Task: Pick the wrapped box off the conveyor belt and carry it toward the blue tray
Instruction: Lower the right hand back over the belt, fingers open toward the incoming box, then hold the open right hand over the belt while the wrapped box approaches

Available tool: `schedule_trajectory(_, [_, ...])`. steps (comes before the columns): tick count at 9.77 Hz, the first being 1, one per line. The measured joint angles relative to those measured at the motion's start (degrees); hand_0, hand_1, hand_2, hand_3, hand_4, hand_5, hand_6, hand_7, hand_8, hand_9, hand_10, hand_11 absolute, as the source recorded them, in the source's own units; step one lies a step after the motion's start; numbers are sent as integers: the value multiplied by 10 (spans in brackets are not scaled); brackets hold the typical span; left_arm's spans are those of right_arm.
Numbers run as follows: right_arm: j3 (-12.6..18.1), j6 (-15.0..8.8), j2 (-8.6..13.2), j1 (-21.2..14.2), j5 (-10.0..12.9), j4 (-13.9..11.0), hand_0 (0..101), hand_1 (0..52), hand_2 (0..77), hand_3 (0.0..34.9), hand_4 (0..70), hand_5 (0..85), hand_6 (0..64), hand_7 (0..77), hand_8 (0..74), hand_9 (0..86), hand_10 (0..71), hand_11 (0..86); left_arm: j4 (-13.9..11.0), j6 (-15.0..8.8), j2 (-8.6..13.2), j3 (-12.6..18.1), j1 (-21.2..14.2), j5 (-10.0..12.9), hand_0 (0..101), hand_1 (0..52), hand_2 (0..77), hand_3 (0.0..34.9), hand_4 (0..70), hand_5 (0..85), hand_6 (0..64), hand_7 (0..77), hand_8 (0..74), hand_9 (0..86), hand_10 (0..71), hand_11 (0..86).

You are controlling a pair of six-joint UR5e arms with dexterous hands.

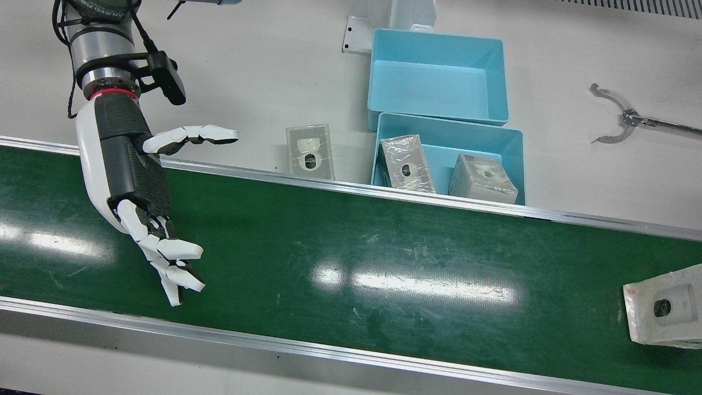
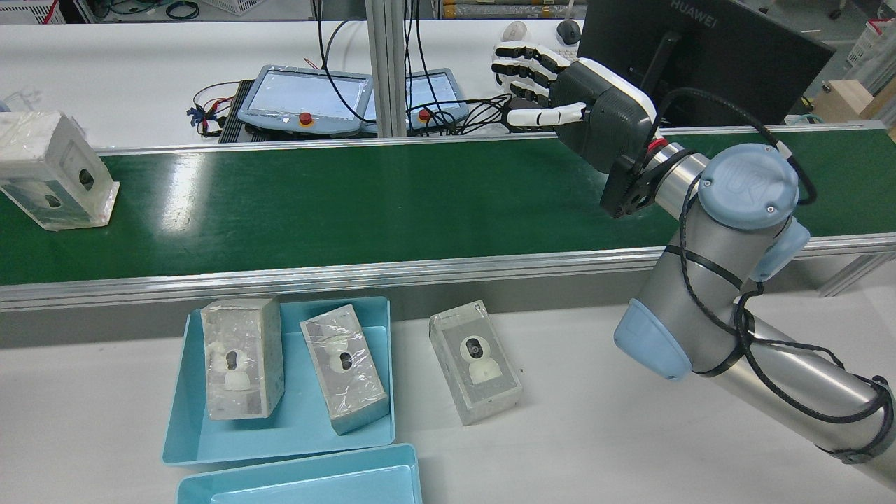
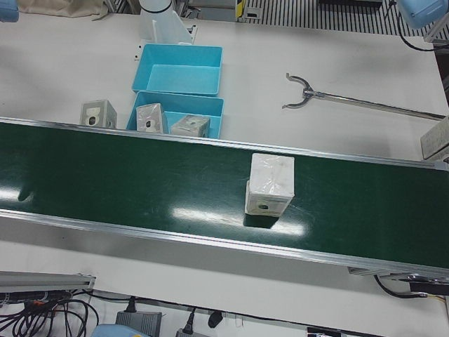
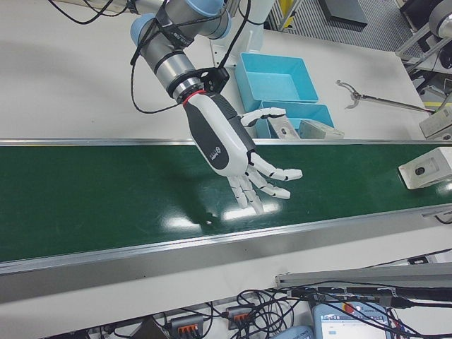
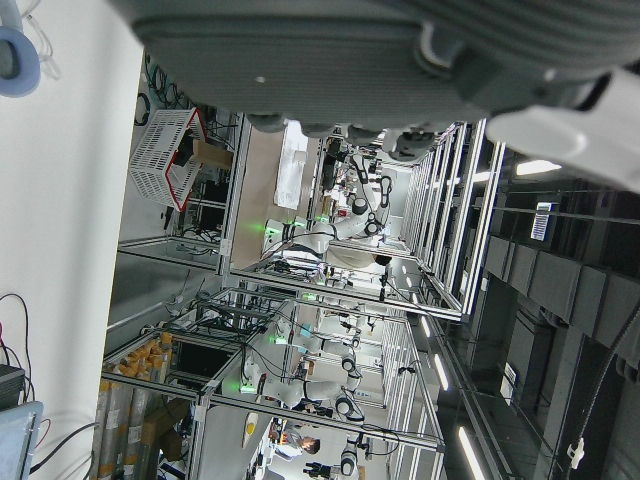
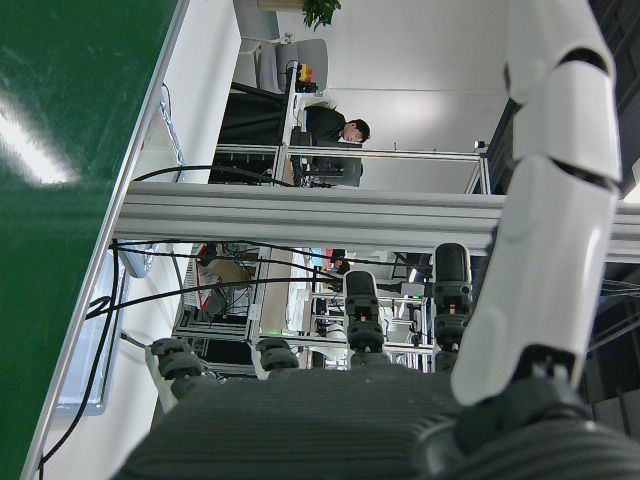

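The wrapped box stands on the green belt at the front view's far right edge. It also shows in the rear view, the left-front view and the right-front view. My right hand hovers open and empty over the belt's other end, far from the box, fingers spread. The nearer blue tray beside the belt holds two wrapped boxes. My left hand shows only as a grey palm in its own view and holds nothing.
A second, empty blue tray sits behind the first. Another wrapped box stands on the table beside the trays. A metal grabber tool lies on the table. Teach pendants lie beyond the belt.
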Motion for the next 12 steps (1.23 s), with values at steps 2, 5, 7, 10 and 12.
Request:
schedule_trajectory(2, [1, -1, 6, -14, 7, 0, 438, 115, 175, 300, 125, 256, 0, 191, 0, 60, 33, 60, 0, 0, 0, 0, 0, 0, 0, 0, 5, 0, 0, 5, 0, 5, 5, 5, 5, 0])
schedule_trajectory(5, [-7, -2, 20, -22, 12, 1, 447, 115, 185, 300, 136, 256, 0, 202, 0, 60, 33, 60, 0, 0, 0, 0, 0, 0, 0, 0, 11, 0, 5, 5, 0, 5, 0, 5, 5, 0])
schedule_trajectory(7, [-14, -2, 18, -25, 12, 10, 448, 115, 185, 301, 142, 262, 0, 207, 0, 60, 38, 60, 0, 0, 0, 0, 0, 0, 0, 0, 11, 0, 5, 5, 0, 5, 5, 0, 5, 0])
schedule_trajectory(10, [-27, -2, 20, -23, 12, 16, 447, 125, 180, 299, 131, 262, 0, 207, 0, 60, 38, 60, 0, 0, 0, 0, 0, 0, 0, 0, 11, 0, 0, 5, 0, 5, 5, 5, 5, 0])
schedule_trajectory(12, [-31, -1, 21, -23, 12, 16, 448, 125, 191, 300, 131, 262, 0, 207, 0, 60, 38, 60, 0, 0, 0, 0, 0, 0, 0, 0, 11, 0, 0, 5, 0, 5, 0, 5, 5, 0])
